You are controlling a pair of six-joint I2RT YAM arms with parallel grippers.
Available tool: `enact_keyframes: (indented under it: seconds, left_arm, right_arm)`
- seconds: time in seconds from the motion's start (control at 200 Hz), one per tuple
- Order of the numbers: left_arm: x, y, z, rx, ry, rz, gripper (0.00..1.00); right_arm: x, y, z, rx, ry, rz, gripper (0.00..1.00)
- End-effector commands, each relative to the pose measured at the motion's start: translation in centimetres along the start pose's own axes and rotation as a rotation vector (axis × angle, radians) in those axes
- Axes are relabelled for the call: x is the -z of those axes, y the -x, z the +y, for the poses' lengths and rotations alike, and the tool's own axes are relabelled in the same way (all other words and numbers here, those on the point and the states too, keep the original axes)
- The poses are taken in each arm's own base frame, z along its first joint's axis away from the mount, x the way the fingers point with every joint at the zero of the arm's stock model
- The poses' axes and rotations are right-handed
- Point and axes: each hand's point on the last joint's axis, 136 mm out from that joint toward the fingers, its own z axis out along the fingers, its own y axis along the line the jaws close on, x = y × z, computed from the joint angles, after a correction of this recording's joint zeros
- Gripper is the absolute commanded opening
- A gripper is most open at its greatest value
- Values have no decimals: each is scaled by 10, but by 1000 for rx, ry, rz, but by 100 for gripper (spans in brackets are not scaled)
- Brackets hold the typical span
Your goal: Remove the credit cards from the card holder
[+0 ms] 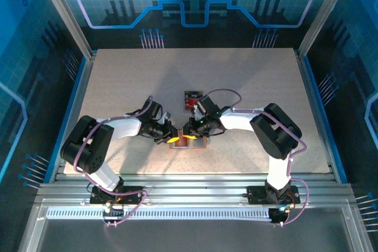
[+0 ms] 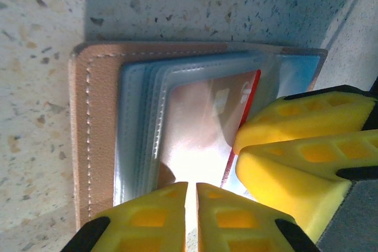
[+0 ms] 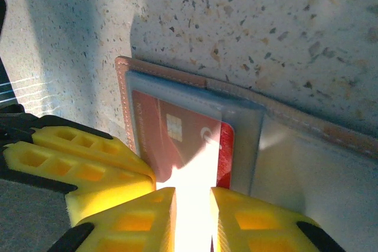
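both grippers at the open card holder, red card in its sleeve

top view: card holder lies open on the speckled table, lower centre of frame, w/ left gripper and right gripper meeting over it. just above them two loose cards, one dark, one red, lie flat, apart from the holder; the right arm cuts off their right side. the holder's inside is too small to read here.

left wrist view gives the detail: card holder shows its tan stitched edge at frame left, then stacked clear sleeves w/ a red card inside one. left gripper at bottom edge, fingers pressed nearly together at the sleeves' lower edge; can't tell if a sleeve sits btwn them. right gripper's fingers come in from frame right, tips at the card's red edge.

right wrist view: red card, chip visible, under the sleeve. right gripper fingers a bit apart; white glare fills the gap, so can't tell if it's pinching anything.
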Motion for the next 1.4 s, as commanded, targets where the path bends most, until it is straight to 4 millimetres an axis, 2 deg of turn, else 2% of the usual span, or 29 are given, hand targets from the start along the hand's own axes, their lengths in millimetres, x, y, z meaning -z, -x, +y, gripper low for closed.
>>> enact_keyframes:
  seconds: [0.0, 1.291, 1.391]
  left_arm:
    - [-2, -1, 10, 11, 20, 9, 12]
    - [2, -8, 17, 27, 24, -1, 12]
    - [2, -8, 15, 26, 22, -2, 12]
  right_arm:
    - [-2, -10, -3, -7, -13, 18, 22]
    - [9, -12, -19, 19, -121, -2, 22]
    - [13, -11, -14, 28, -116, -8, 22]
